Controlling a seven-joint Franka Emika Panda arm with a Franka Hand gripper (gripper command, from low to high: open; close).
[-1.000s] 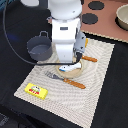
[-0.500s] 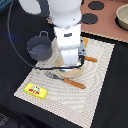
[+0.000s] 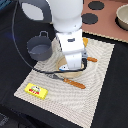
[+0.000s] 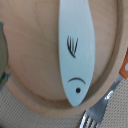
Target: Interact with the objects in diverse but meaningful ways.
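My arm low over the woven mat [image 3: 95, 75], my fingers out of sight so I cannot tell their state, white-blue fish [image 4: 76, 52] lying flat on a wooden plate [image 4: 35, 60], fork [image 4: 100, 112] just beside it, pot [image 3: 39, 47] and yellow packet [image 3: 35, 90] apart.

Arm vertical, wrist down, gripper [image 3: 71, 69] low, fingers hidden

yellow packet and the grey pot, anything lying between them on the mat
Only my black cable, running across: in the exterior view the stretch between the yellow packet and the grey pot is otherwise bare mat and dark table.
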